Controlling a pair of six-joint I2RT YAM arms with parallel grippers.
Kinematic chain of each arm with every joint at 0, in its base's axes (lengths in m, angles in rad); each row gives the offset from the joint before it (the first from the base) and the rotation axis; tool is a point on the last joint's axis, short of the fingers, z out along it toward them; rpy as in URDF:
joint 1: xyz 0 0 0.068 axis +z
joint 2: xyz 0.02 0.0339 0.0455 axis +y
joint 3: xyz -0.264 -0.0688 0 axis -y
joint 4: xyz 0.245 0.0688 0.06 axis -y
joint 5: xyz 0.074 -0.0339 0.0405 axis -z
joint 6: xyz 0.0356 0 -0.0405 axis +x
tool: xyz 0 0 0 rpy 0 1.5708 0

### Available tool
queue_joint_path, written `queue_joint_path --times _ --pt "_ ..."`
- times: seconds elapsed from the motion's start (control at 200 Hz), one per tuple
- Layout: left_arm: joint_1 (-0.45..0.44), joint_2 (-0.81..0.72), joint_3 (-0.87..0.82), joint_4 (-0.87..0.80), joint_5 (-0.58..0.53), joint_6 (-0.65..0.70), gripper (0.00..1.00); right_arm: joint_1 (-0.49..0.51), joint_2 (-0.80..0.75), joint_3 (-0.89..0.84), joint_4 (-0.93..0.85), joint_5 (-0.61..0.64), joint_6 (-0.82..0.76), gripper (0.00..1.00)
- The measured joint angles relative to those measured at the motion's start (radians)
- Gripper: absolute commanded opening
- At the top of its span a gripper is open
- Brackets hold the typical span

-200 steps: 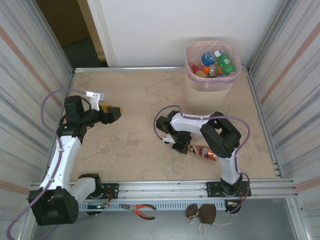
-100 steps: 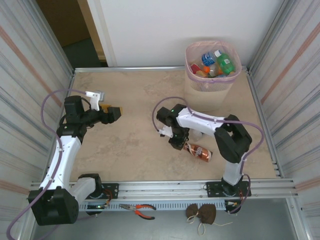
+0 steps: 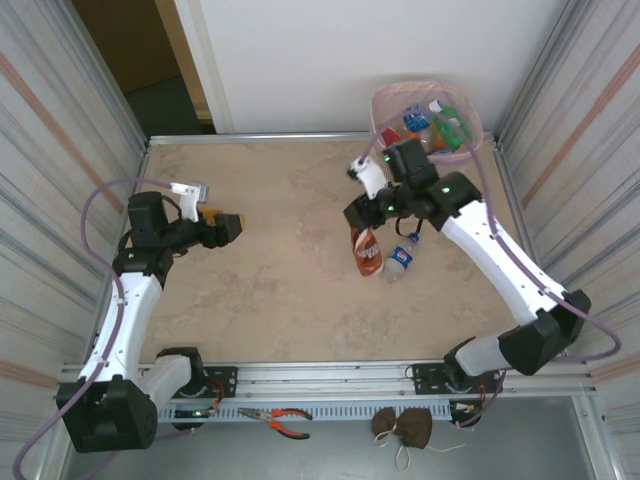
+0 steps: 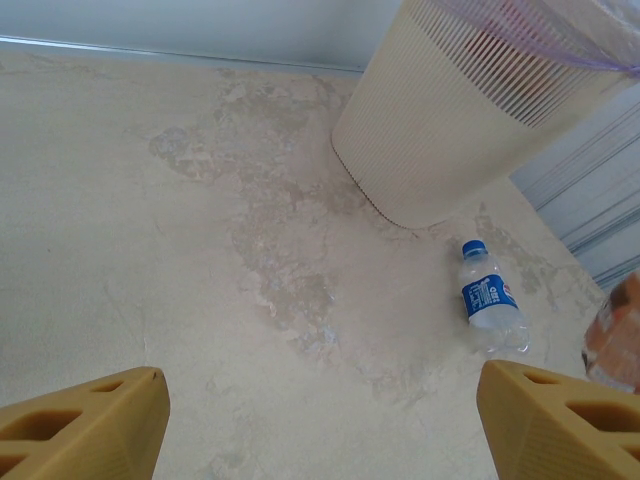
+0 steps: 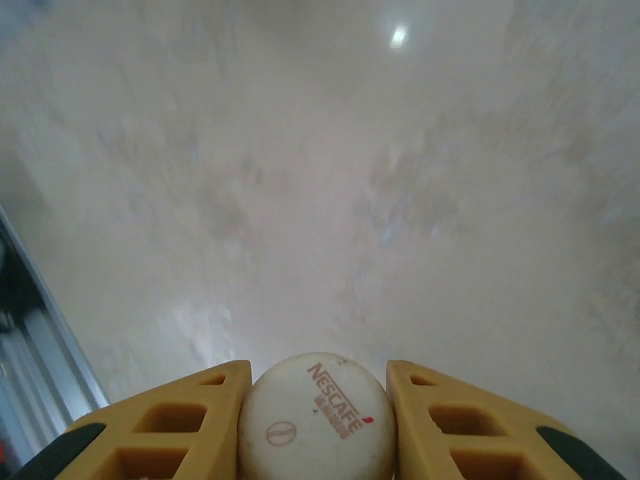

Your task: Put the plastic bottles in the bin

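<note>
Brown bottle (image 3: 367,252) hangs from the right hand (image 3: 363,215) just right of centre in the top view, and the hand is closed tight on its top end. From the right wrist, the white cap (image 5: 318,420) with Nescafé print sits clamped between the yellow fingers (image 5: 180,420). Mid-left, the left hand (image 3: 222,226) stands wide apart and empty. Its wrist view gives a clear blue-labelled bottle (image 4: 492,310) lying on the counter (image 4: 200,200) just beside the beige bin (image 4: 450,130). From above, more bottles (image 3: 440,125) lie in that bin at upper right.
</note>
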Motion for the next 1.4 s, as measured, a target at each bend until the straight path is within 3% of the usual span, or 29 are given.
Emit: queue_joint_path --times 0.165,0.371,0.671,0.987,1.398 --pt "0.0 0.0 0.0 0.0 0.0 0.0 0.81 -0.132 -0.069 0.001 0.235 -0.074 0.139 0.15" --pt "0.0 0.0 0.0 0.0 0.0 0.0 0.81 -0.265 -0.088 0.016 0.504 -0.07 0.29 0.13" --pt "0.0 -0.003 -0.001 0.0 -0.001 0.0 0.81 -0.417 -0.029 0.028 0.831 0.093 0.465 0.08" --pt "0.0 -0.003 -0.002 0.0 -0.004 0.0 0.81 -0.448 0.166 0.007 1.178 0.238 0.487 0.05" --pt "0.0 -0.003 -0.002 0.0 -0.016 0.001 0.81 -0.44 0.362 -0.069 1.418 0.247 0.394 0.09"
